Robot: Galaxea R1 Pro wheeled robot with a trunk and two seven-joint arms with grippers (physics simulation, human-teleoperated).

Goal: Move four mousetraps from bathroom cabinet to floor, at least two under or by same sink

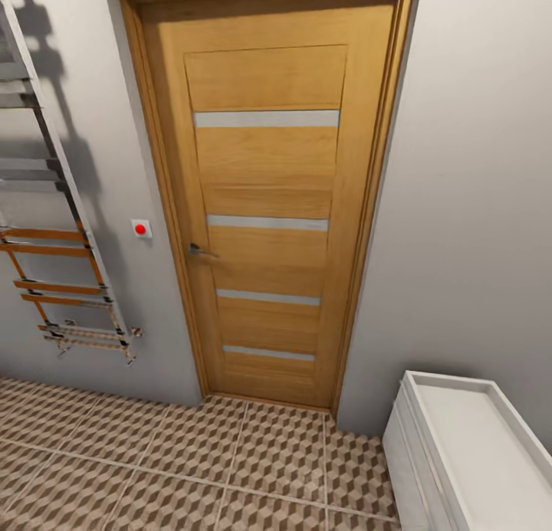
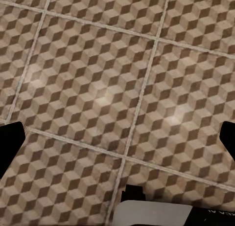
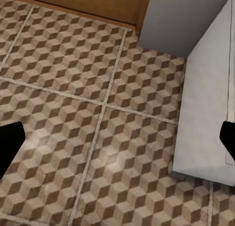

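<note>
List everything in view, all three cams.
door: 1, orange-brown wood with pale strips, shut, straight ahead
door handle: 1, metal, door's left edge
wall switch: 1, white with red button, left of door
towel rail: 1, chrome and orange bars, left wall
floor: cube-pattern tiles, brown and beige
cabinet: 1, white, lower right by wall
left gripper: black fingertips wide apart over tiles
right gripper: black fingertips wide apart, near the white unit

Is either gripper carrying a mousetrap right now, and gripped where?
Nothing is held. The left gripper and right gripper both stand open, with only the bathroom floor between their fingertips.
</note>
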